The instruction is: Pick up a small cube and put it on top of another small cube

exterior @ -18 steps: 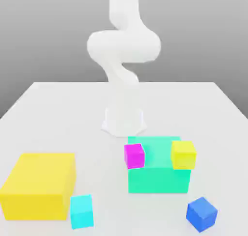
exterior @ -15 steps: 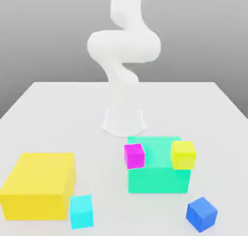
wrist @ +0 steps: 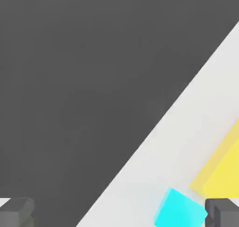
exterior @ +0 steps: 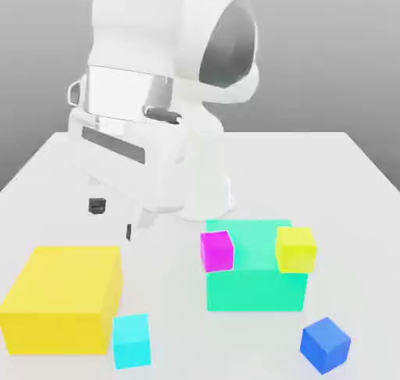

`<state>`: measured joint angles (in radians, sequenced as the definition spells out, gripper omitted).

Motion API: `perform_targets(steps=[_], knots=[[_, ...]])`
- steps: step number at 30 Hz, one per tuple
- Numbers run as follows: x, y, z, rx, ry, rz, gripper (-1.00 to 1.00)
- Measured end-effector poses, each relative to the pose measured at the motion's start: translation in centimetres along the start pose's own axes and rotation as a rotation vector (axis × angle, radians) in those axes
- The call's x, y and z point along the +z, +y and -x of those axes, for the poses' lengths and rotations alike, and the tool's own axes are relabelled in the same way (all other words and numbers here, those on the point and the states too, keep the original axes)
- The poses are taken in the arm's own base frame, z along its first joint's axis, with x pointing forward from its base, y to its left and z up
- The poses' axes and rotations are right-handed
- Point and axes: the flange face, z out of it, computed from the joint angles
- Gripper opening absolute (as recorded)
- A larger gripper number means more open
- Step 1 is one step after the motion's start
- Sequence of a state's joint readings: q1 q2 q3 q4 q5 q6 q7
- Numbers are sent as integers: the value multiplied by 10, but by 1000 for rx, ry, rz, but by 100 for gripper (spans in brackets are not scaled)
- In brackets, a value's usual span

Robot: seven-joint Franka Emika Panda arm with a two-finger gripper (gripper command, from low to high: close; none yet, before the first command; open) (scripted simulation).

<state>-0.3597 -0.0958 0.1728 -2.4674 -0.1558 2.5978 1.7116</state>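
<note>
Gripper (exterior: 112, 219) raised, its jaws wide apart and empty; cyan cube (exterior: 131, 342) below it and nearer the exterior view's camera, beside the large yellow block (exterior: 66, 281).

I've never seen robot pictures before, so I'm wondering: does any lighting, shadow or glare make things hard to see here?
Exterior view: the white arm nearly melts into the pale table; no strong shadows beside the blocks. Hand view: cyan cube bright, flatly lit.
</note>
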Motion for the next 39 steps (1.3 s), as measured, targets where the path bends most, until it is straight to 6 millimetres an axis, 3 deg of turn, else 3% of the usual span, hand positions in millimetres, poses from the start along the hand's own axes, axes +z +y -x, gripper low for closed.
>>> perform_targets(steps=[8, 13, 14, 20, 22, 26, 27, 29, 33, 39], knots=[[128, 56, -11, 360, -39, 217, 0], [188, 75, -7, 412, -47, 245, 0], [200, 79, -6, 412, -46, 246, -100], [205, 80, -5, 412, -46, 244, -100], [194, 77, -6, 413, -47, 244, -100], [151, 67, -10, 410, -46, 245, -100], [140, 66, -2, 377, -45, 244, -100], [116, 66, 22, 274, -47, 241, -100], [68, 78, 89, 13, -62, 231, -100], [1, 115, 152, -311, -100, 216, -100]])
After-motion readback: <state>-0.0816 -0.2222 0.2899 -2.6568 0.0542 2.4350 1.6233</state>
